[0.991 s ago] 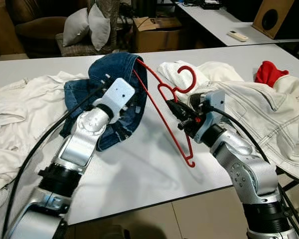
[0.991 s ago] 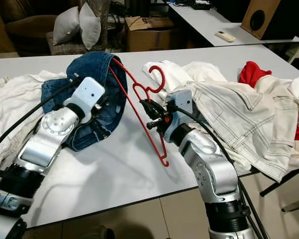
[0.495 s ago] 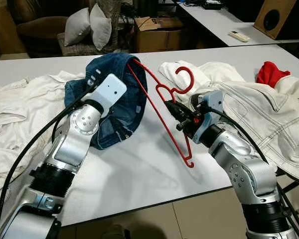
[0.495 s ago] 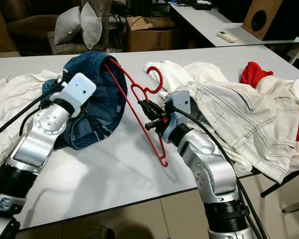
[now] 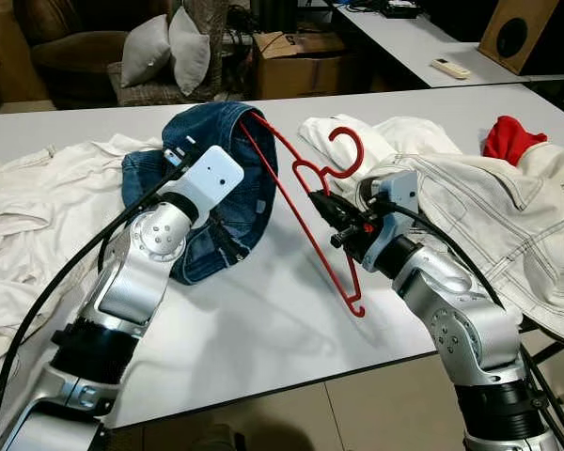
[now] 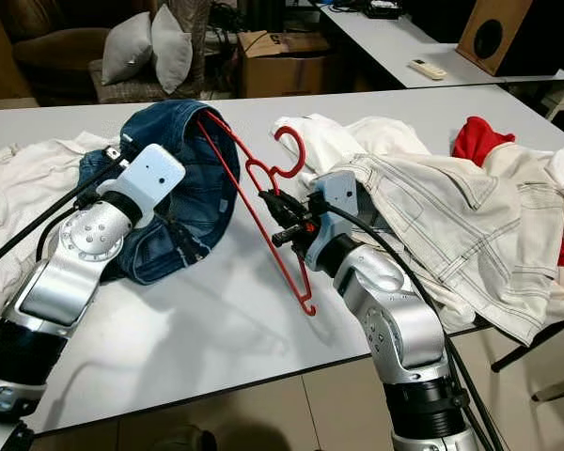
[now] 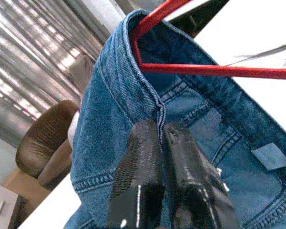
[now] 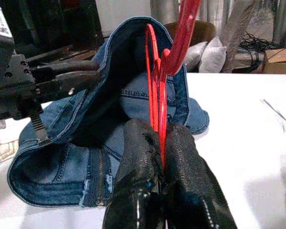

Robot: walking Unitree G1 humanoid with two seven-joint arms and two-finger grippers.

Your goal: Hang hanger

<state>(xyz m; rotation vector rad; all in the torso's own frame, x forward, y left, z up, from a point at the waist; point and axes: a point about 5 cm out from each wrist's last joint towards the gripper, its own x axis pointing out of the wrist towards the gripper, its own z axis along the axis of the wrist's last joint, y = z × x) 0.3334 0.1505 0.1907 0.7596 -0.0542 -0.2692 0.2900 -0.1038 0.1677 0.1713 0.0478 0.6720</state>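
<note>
A red hanger (image 5: 305, 202) threads blue denim jeans (image 5: 227, 178) beside white garments (image 5: 489, 202) on a white table (image 5: 263, 319).

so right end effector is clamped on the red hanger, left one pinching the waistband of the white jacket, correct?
Not quite. The left end effector is pinching the waistband of the blue jeans, not a white jacket; the left wrist view shows its fingers shut on the denim hem. The rest holds: the right end effector is clamped on the red hanger.
</note>
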